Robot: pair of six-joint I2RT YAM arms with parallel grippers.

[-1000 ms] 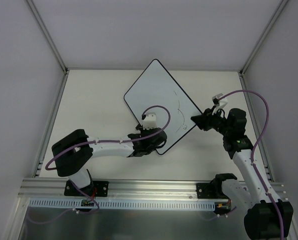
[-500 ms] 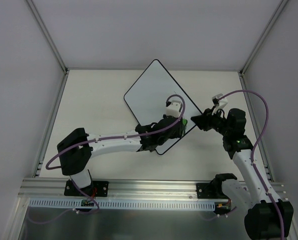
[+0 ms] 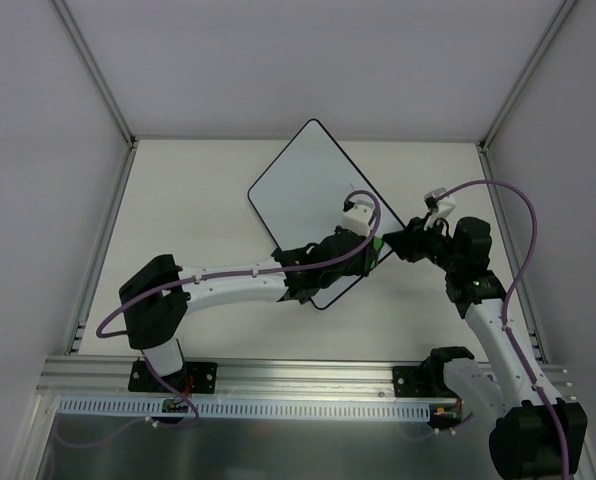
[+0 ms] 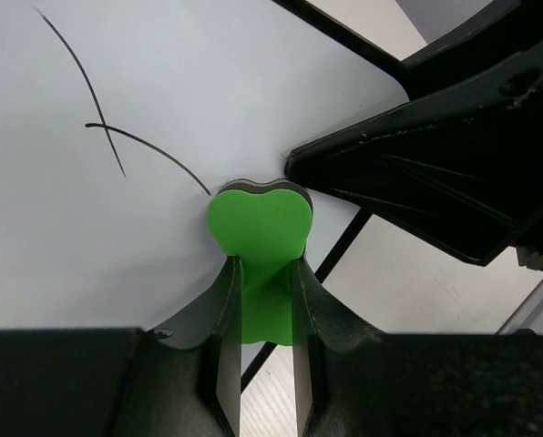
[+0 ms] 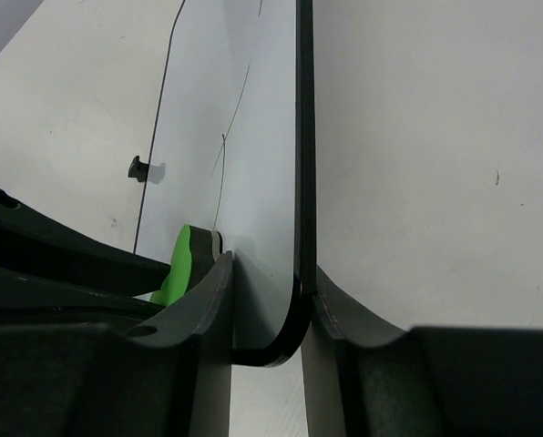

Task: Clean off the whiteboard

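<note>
Mid-wipe, to judge by the large white rectangular whiteboard with its thin black frame [image 3: 303,195], held tilted corner-on over the pale surface [image 3: 198,200]. Grips a small green heart-shaped eraser block [image 4: 258,223] in the left claw [image 4: 262,273], closed narrowly on the block's stem, with the darker felt face pressed to the whiteboard just inside its right corner. Pinches the framed edge at that same right corner in the right claw [image 5: 270,291], drawn in tight on the frame and seemingly pinning the whiteboard in place. Leaves thin black pen strokes [image 4: 117,137] on the whiteboard just beyond the eraser block, toward the whiteboard's middle. Calls next, most likely, for dragging the eraser block back from the right corner over those strokes under steady pressure, stopping short of the right claw, with the hold on the frame kept firm so the whiteboard does not slide. Differs from a second ago chiefly in the left claw's place: then over the whiteboard's near corner, half a second ago partway along the near-right edge, now hard by the right corner. Shows fewer marks near the right corner than before, though with part of that area hidden under the arm, so cannot tell how much is truly wiped. Finds whiteboard and right claw unmoved.
</note>
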